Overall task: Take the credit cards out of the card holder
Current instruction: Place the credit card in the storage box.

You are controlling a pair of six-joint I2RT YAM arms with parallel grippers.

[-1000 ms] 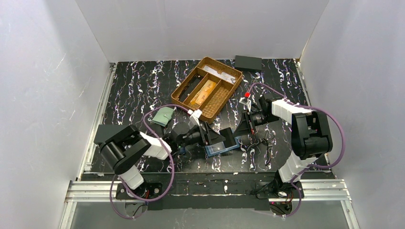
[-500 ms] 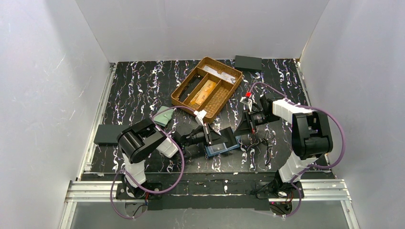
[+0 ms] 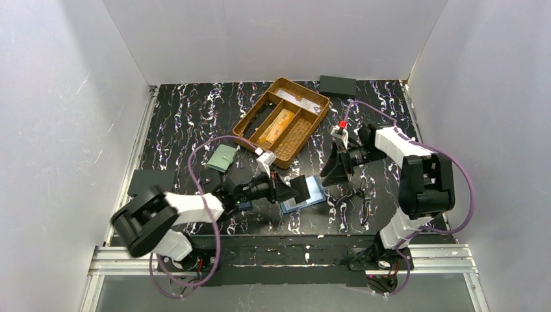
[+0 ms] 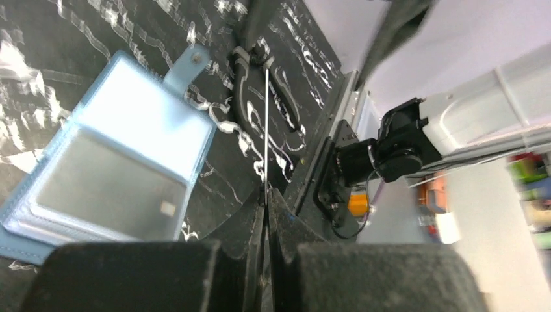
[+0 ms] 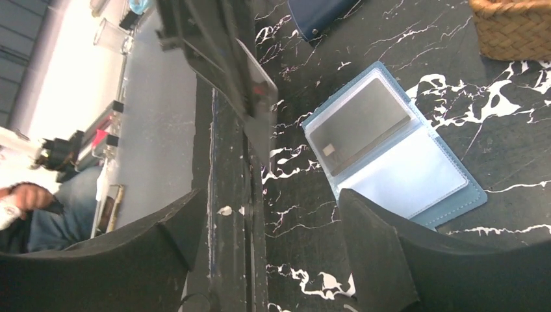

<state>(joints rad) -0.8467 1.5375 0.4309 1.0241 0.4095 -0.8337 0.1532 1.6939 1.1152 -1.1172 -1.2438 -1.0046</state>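
Observation:
The light blue card holder [image 3: 312,195] lies open on the black marbled table, its grey pocket panel [image 5: 358,125] facing up and the snap tab [image 4: 185,68] sticking out. My left gripper [image 3: 294,188] hovers just left of it, shut on a thin credit card [image 4: 266,130] that shows edge-on in the left wrist view. From the right wrist the same card [image 5: 258,88] looks dark and glossy. My right gripper [image 3: 333,167] is open just right of the holder, and nothing sits between its fingers [image 5: 380,250].
A brown wicker basket [image 3: 305,133] with compartments stands behind the holder, a tan flat item [image 3: 279,123] in its middle slot. A pale green wallet [image 3: 223,158] lies at the left, a navy wallet [image 5: 318,13] beside the left arm. Black boxes sit at back [image 3: 338,85] and left [image 3: 146,182].
My left jaws closed on the card. My right jaws opened, let go of it and rose a little. The left arm's elbow swung out to the left.

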